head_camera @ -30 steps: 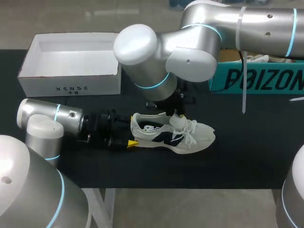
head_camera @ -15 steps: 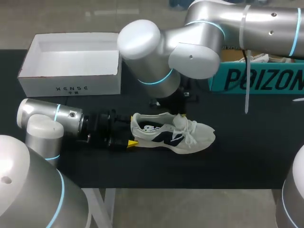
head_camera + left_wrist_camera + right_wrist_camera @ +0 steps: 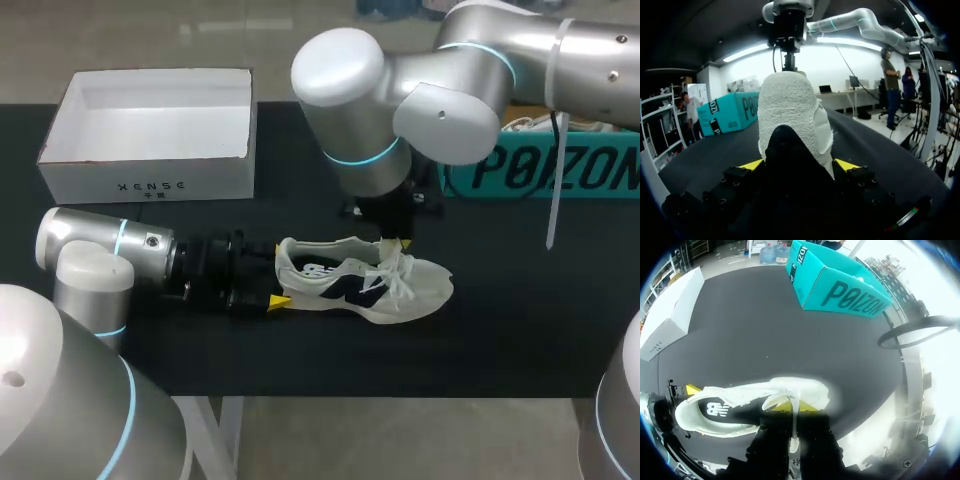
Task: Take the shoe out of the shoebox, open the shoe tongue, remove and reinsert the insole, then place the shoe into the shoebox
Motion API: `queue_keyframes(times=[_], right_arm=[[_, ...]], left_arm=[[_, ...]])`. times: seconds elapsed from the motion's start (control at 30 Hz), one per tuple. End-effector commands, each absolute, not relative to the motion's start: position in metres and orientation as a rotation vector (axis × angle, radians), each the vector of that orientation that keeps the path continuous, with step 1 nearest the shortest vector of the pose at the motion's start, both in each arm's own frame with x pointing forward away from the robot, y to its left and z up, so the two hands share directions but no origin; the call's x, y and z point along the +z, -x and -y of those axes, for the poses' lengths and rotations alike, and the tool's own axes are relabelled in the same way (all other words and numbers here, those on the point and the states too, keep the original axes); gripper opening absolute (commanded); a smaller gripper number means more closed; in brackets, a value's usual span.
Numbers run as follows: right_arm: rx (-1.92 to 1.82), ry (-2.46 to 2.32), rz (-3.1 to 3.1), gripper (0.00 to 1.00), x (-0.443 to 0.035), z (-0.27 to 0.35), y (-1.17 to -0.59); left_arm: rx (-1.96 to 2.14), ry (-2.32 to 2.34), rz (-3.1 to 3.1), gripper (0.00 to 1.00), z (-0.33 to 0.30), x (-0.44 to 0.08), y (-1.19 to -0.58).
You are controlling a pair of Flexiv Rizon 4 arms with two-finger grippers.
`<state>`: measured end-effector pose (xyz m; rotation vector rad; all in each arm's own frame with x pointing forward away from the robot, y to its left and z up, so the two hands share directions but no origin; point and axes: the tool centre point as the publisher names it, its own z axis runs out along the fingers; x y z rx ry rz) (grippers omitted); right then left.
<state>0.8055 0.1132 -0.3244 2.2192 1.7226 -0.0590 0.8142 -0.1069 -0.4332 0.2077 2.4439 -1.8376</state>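
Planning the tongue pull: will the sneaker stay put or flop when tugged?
Probably light and flexible: the sneaker has a soft-looking fabric upper. Its loose laces are floppy and may snag. With the left hand gripping the heel from both sides, it likely won't slide.

My arms (image 3: 400, 90): silver rounded links, glowing cyan joint rings. Black wrist hardware (image 3: 740, 192), visible screws. Left end effector fingertips (image 3: 751, 164) yellow.
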Motion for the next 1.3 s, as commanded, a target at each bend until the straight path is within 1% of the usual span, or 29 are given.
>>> queue_keyframes(times=[0.03,0.1,0.13,0.17,0.43,0.53,0.67,0.7,0.83,1.3], right_arm=[[0.042,-2.462,-1.348,0.13,-0.324,-0.112,-0.798],[0.038,-2.455,-1.377,0.36,-0.321,-0.116,-0.796],[0.042,-2.448,-1.390,0.62,-0.319,-0.118,-0.795],[0.042,-2.439,-1.401,1.00,-0.317,-0.121,-0.793],[0.046,-2.340,-1.650,1.00,-0.277,-0.141,-0.785],[0.031,-2.131,-1.862,1.00,-0.254,-0.152,-0.784],[0.068,-1.720,-2.196,1.00,-0.236,-0.164,-0.779],[0.099,-1.512,-2.348,1.00,-0.233,-0.166,-0.775],[0.023,-0.806,-2.794,1.00,-0.236,-0.171,-0.754],[0.023,-0.806,-2.794,1.00,-0.236,-0.171,-0.754]], left_arm=[[-1.837,-0.209,-2.444,0.00,0.106,-0.435,-0.814],[-1.837,-0.209,-2.444,0.00,0.106,-0.435,-0.814],[-1.837,-0.209,-2.444,0.00,0.106,-0.435,-0.814],[-1.837,-0.209,-2.444,0.00,0.106,-0.435,-0.814],[-1.837,-0.209,-2.444,0.00,0.106,-0.435,-0.814],[-1.837,-0.209,-2.444,0.00,0.106,-0.435,-0.814],[-1.837,-0.209,-2.444,0.00,0.106,-0.435,-0.814],[-1.837,-0.209,-2.444,0.00,0.106,-0.435,-0.814],[-1.837,-0.209,-2.444,0.00,0.106,-0.435,-0.814],[-1.837,-0.209,-2.444,0.00,0.106,-0.435,-0.814]])
